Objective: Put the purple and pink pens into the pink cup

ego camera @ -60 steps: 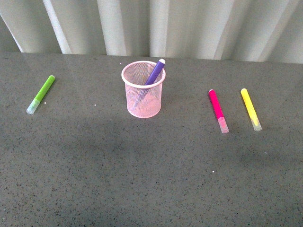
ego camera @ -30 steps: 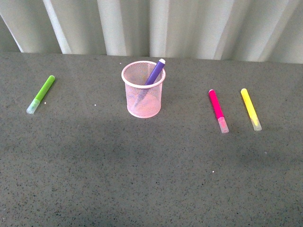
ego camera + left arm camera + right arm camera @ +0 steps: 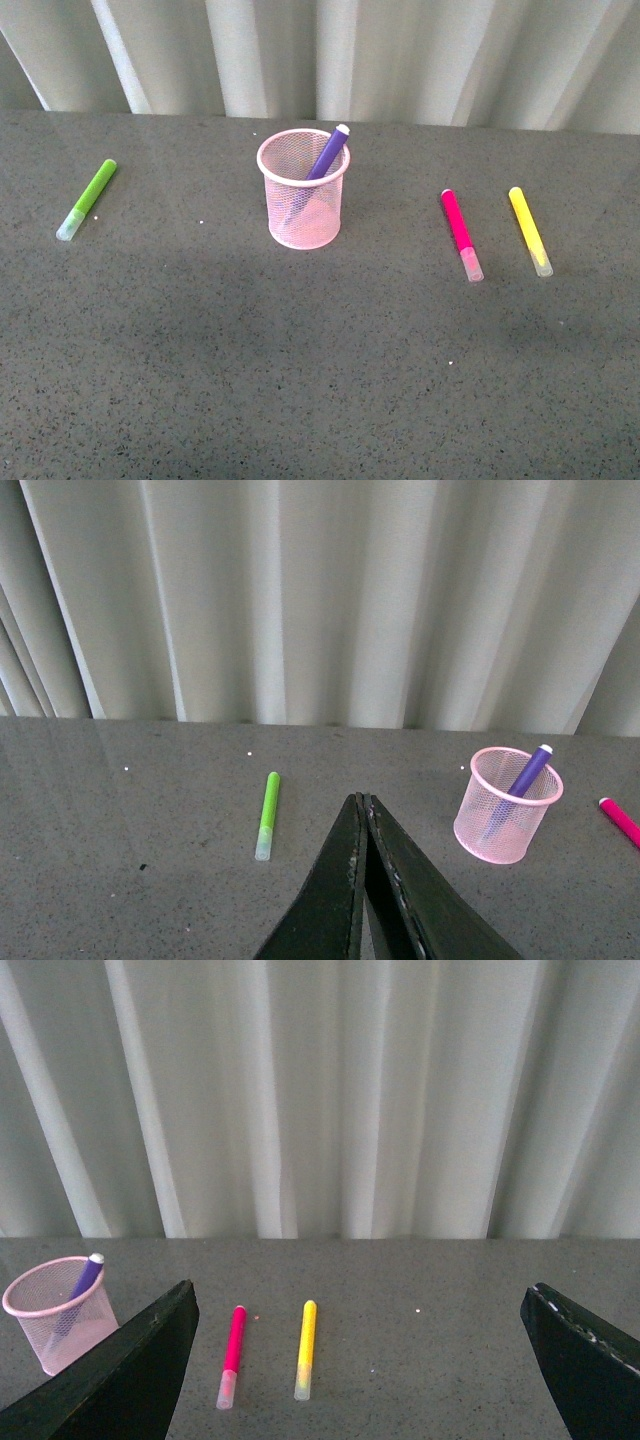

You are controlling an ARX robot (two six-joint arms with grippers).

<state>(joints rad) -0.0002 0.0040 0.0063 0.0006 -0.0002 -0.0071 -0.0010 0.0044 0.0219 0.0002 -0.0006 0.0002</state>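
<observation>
Pink pen (image 3: 459,231), right of centre, is judged light, stiff and slippery, to be taken mid-barrel by the wide-open, empty right hand (image 3: 360,1288)

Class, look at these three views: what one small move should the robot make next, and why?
Probably lower the open right hand toward the pink pen. The purple pen already stands in the pink cup, while the pink pen lies on the table on that hand's side.
</observation>
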